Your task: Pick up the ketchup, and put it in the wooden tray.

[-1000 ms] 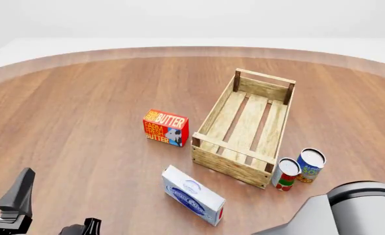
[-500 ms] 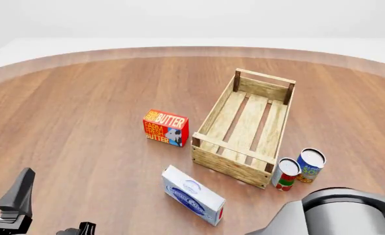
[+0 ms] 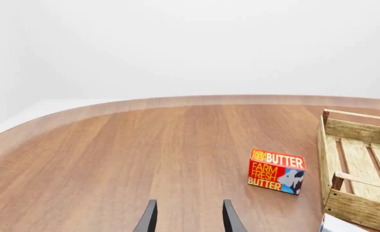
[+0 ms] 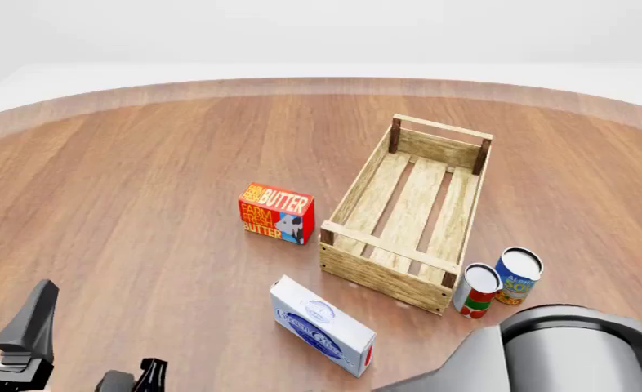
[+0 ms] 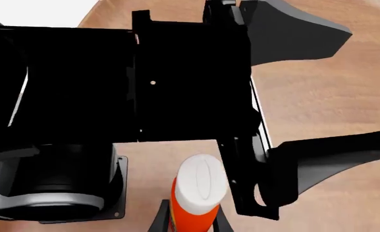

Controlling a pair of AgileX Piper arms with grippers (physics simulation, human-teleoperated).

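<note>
– What's changed?
– Since half a second ago the right arm [image 4: 550, 351] has come slightly further in over the front view's near edge.
– And its fingers?
– The right fingers [image 5: 157, 223] flank the ketchup [image 5: 198, 193], close against both sides. I cannot tell whether they press it.
– Where is the bottle?
– Upright on the table [image 4: 135, 204], just beside the left arm's black body [image 5: 183, 72], outside the front view.
– The left fingers?
– The left fingers [image 3: 149, 220] are spread, nothing between them.
– And the crate?
– The wooden tray [image 4: 385, 278] holds nothing. The butter box [image 4: 276, 213] stands at its 9 o'clock, two cans [image 4: 497, 282] at 4 o'clock and a blue-and-white box [image 4: 321, 325] at 7 o'clock.
</note>
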